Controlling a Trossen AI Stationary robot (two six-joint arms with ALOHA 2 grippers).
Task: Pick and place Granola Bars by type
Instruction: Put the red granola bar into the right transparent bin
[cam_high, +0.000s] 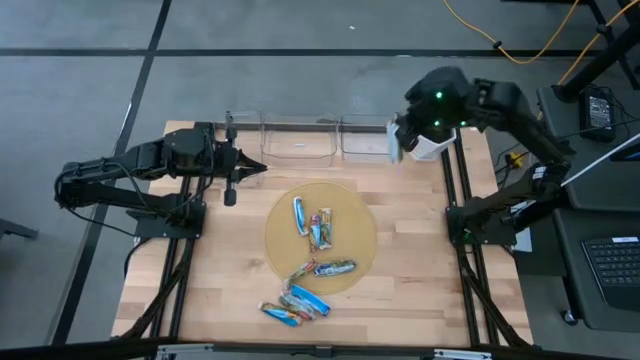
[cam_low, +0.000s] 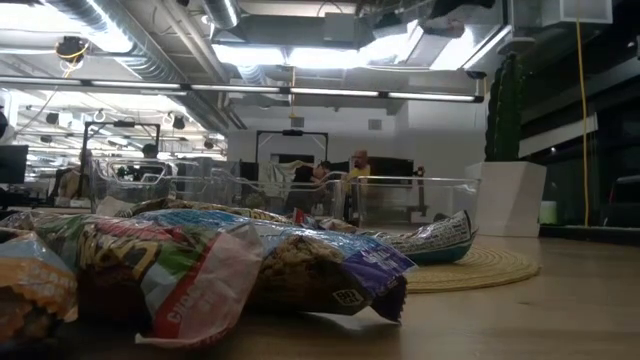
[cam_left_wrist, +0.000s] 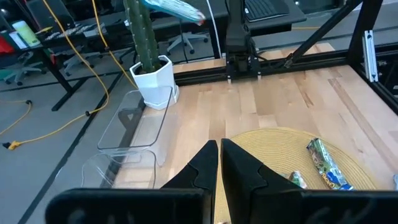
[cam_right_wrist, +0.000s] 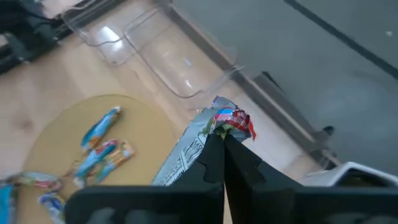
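Several shiny wrapped granola bars lie on the round tan mat (cam_high: 352, 215), among them a blue one (cam_high: 299, 215) and a multicoloured one (cam_high: 320, 230). More lie in a heap (cam_high: 295, 305) on the wood near the table's near edge, filling the low view's foreground (cam_low: 200, 265). My right gripper (cam_high: 397, 138) hangs over the right end of the three clear bins (cam_high: 365, 140) at the far edge, shut on a silver bar (cam_right_wrist: 186, 152). My left gripper (cam_high: 252, 168) is shut and empty left of the mat, near the left bin (cam_high: 297, 142). My right gripper pinches the silver granola bar between its two fingers (cam_right_wrist: 214, 158), close to the bar's red-and-green crimped end (cam_right_wrist: 233, 120). The bar is lifted clear of the table and tilted, with its long silver part (cam_right_wrist: 177, 165) trailing away from the fingers.
A cactus in a white pot (cam_left_wrist: 153, 78) stands at the far right corner beside the bins. Black frame rails (cam_high: 455, 200) run along both sides of the table. Bare wood lies between the mat and the rails.
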